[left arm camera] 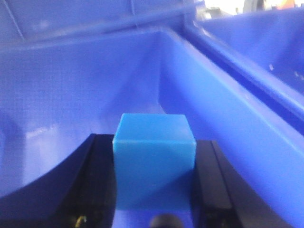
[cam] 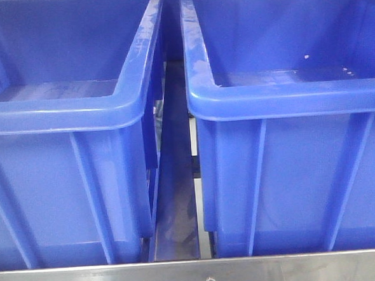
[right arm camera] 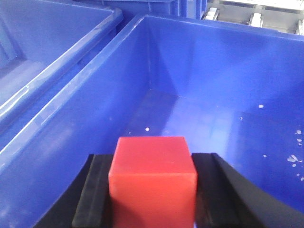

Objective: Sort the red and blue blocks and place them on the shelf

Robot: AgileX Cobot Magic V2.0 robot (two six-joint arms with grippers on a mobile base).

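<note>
In the left wrist view my left gripper [left arm camera: 154, 164] is shut on the blue block [left arm camera: 154, 161], held between black fingers [left arm camera: 99, 180] above the inside of a large blue bin [left arm camera: 95, 85]. In the right wrist view my right gripper [right arm camera: 153, 183] is shut on the red block [right arm camera: 153, 180], hanging over the floor of the other blue bin [right arm camera: 213, 118]. The shelf shows in the front view as a brushed metal rail [cam: 196, 277] with two bolts under both bins. Neither arm appears in the front view.
Two large blue bins stand side by side on the shelf, the left bin [cam: 64, 110] and the right bin [cam: 287, 96], with a narrow gap [cam: 178, 198] between them. White specks [right arm camera: 294, 159] dot the right bin's floor. More metal rack parts [right arm camera: 256, 19] show behind it.
</note>
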